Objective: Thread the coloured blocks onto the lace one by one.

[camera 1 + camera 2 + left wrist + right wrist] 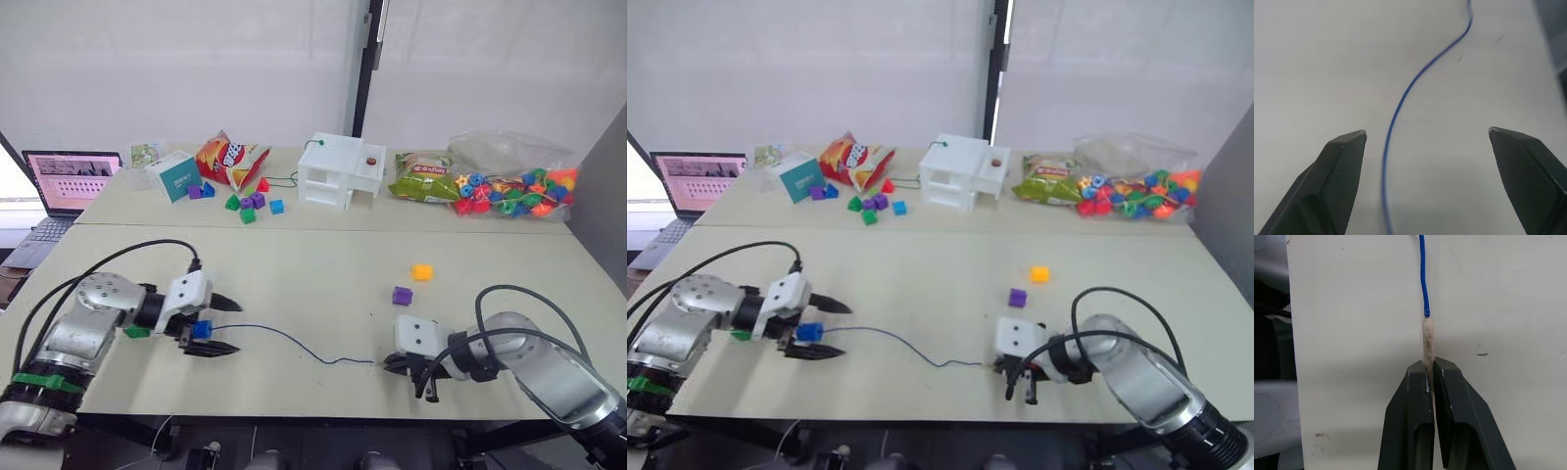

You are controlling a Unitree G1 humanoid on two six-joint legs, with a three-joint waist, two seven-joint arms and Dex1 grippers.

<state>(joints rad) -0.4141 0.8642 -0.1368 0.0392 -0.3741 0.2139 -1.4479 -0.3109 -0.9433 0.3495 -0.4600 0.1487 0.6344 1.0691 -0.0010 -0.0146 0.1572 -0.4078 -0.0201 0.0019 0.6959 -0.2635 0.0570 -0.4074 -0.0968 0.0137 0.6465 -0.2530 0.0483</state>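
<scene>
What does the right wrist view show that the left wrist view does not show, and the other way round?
Right wrist view: the right gripper is shut on the pale stiff tip of the lace, near the table's edge.

Left wrist view: the left gripper is open, its fingers standing on either side of the lace without touching it.

Both: the blue lace lying on the pale table.

Beige table [294,284] with lace [294,343], blocks [411,284]

Braided blue lace [1423,279], matt table [1508,308].
</scene>
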